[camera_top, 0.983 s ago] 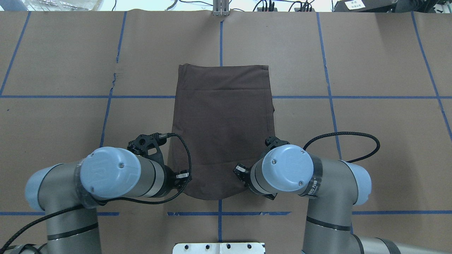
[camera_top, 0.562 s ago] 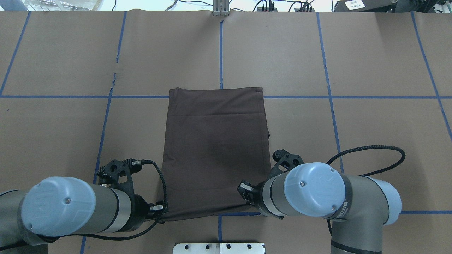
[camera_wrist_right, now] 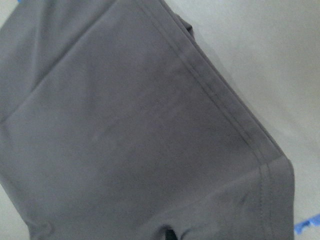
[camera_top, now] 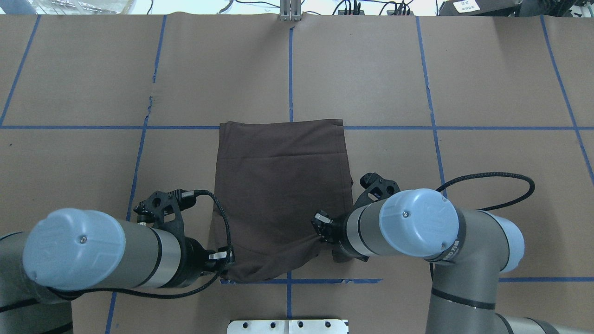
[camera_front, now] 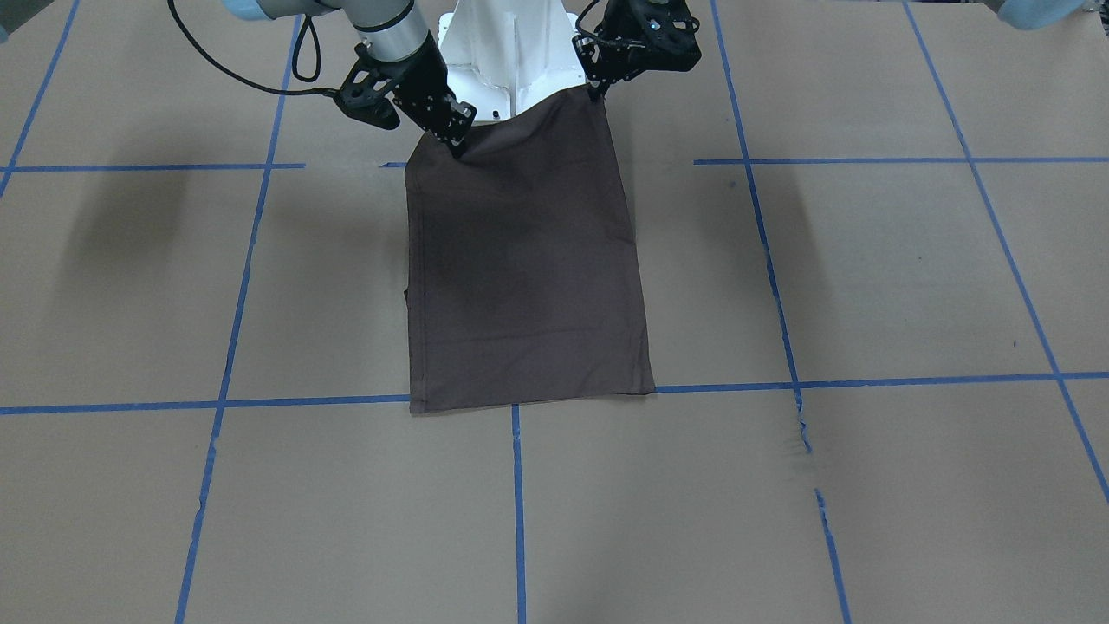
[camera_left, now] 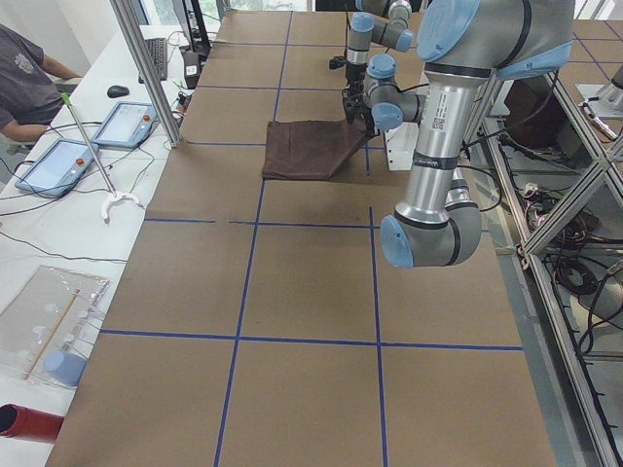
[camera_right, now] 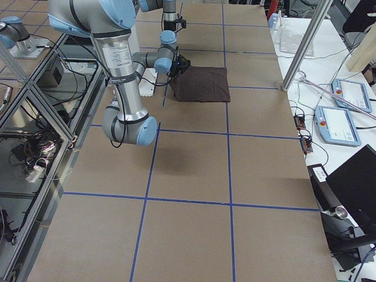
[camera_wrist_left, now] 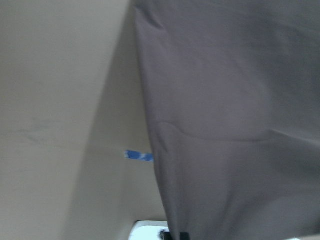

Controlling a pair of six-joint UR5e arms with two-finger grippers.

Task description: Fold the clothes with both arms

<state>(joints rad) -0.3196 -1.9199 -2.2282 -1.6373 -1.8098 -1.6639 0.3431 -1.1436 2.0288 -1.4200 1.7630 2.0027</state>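
At near edge, T-shirt (camera_top: 280,185) corners lifted; left gripper (camera_top: 226,262), right gripper (camera_top: 319,235) jaws apparently clamped on them.

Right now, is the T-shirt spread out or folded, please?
Partly folded: the T-shirt is a narrow rectangle, its near corners pinched by the left gripper and right gripper.

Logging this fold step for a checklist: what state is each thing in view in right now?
Dark brown-grey fabric T-shirt: folded into a rectangle, far part lying flat, near edge raised and sagging between its two corners.
Left black two-finger gripper: jaws shut on the T-shirt's near left corner.
Right black two-finger gripper: jaws shut on the T-shirt's near right corner.
Brown paper table cover: flat, with a small tear.
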